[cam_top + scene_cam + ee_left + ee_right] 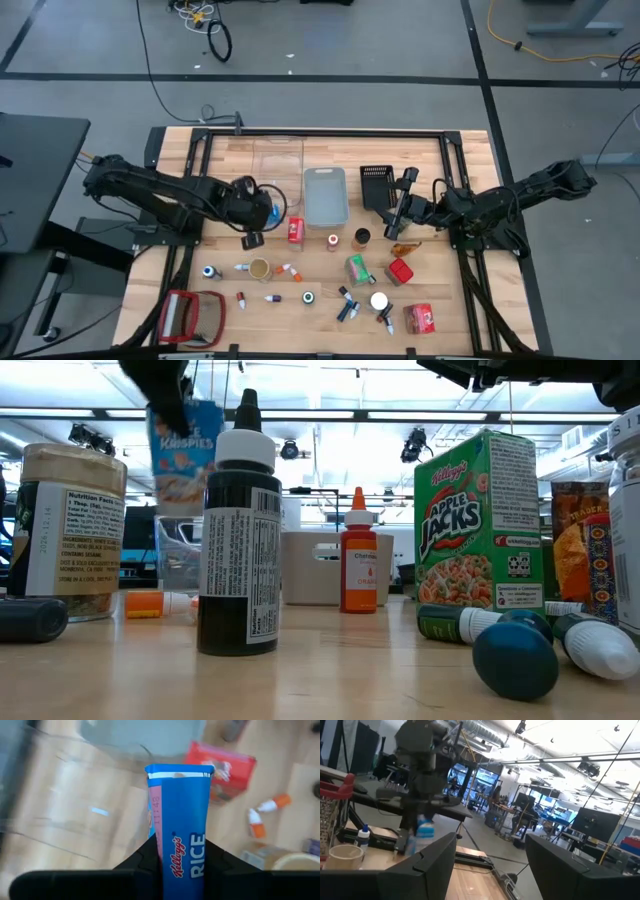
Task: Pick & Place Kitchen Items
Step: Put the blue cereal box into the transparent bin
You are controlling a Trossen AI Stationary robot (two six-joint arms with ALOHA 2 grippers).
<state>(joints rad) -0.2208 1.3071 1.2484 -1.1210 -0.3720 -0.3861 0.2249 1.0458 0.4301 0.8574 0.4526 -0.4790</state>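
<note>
My left gripper (266, 212) is shut on a blue Rice Krispies carton (181, 815), held above the table just near of the clear bin (278, 160). In the low view the carton (186, 452) hangs under the dark gripper, well above the tabletop. Other kitchen items lie loose on the wood: a red carton (295, 230), an orange-capped bottle (332, 241), a brown jar (361, 237) and a green Apple Jacks carton (358, 268). My right gripper (490, 865) is open, nothing between its fingers, raised near the black bin (377, 185). My left gripper pinches the blue carton between its two fingers (150, 856), one on each of two opposite faces, at the end nearest the wrist (182, 862). The narrow printed side faces the wrist camera. The fingers slant down from the table's left. The carton is lifted clear.
A grey bin (325, 195) stands between the clear and black bins at the far middle. A red-framed mesh basket stands at the near left. Small bottles, a tan jar (260, 268) and two more red cartons (400, 271) are scattered over the near half.
</note>
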